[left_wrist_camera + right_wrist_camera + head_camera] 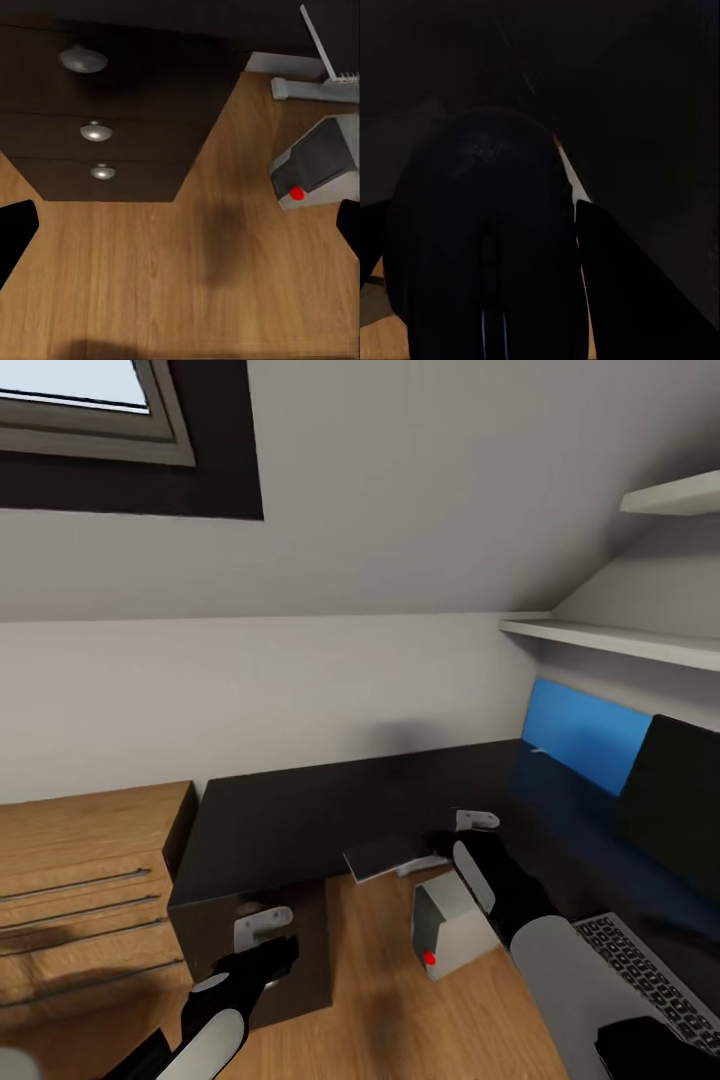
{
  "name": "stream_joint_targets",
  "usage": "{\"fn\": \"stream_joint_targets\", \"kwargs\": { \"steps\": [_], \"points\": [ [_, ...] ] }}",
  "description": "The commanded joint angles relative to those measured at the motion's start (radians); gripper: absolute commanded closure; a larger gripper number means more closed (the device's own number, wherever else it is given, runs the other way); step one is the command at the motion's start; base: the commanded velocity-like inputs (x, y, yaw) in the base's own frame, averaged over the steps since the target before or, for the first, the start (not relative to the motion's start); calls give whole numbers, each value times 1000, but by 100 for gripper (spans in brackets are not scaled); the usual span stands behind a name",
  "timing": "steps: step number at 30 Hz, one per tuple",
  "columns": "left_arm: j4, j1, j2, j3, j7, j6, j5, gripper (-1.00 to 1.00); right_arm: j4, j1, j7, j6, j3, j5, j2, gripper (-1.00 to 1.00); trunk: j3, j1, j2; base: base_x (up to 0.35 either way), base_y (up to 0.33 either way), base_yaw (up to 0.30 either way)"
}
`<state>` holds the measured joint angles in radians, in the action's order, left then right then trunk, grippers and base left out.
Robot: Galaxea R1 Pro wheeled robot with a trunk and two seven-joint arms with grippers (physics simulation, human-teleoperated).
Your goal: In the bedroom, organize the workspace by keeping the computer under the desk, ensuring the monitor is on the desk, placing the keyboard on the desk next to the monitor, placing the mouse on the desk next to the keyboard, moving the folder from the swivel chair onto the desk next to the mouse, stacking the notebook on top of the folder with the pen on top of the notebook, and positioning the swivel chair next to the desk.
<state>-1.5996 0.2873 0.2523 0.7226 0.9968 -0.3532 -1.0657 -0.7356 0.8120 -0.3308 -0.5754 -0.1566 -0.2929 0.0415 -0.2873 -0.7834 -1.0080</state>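
Mouse: dark rounded body, sits between the right end effector fingers in the right wrist view, one finger tight along its side, the other only a sliver at the frame edge. Looks gripped, end effector closed around it about mouse-width. In the head view the right end effector hangs over the front edge of the dark desk; the mouse itself can't be made out there.

Left end effector: low, in front of the dark drawer unit under the desk. Left wrist view has the two fingertips at opposite frame edges, wide apart, nothing between them, wood floor below.

Computer: grey tower with a red button, on the floor beside the drawer unit, at the desk's front edge rather than tucked under. Also visible in the left wrist view.

Keyboard: on the desk at the right, close to the robot, partly behind the right arm.

Monitor: dark panel on the desk at the right, seen at an angle. Blue panel stands just behind it against the wall.

A flat grey item lies at the desk edge near the right end effector; can't tell what it is.

Wooden dresser left of the desk, white shelves upper right.
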Motion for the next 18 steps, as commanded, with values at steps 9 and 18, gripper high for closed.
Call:
{"fn": "stream_joint_targets", "kwargs": {
  "steps": [9, 18],
  "points": [
    [-2, 1, 1, 1, 4, -5, -5, -100, 24, 1, -13, 64, -4, -15, -20, 100, 3, 0, -1, -7, 0, -284],
    [-2, 1, 3, 0, 3, -4, -7, -100, 42, 1, -11, 79, -4, -14, -22, 100, 7, 0, -1, 0, 0, -286]
  ]
}}
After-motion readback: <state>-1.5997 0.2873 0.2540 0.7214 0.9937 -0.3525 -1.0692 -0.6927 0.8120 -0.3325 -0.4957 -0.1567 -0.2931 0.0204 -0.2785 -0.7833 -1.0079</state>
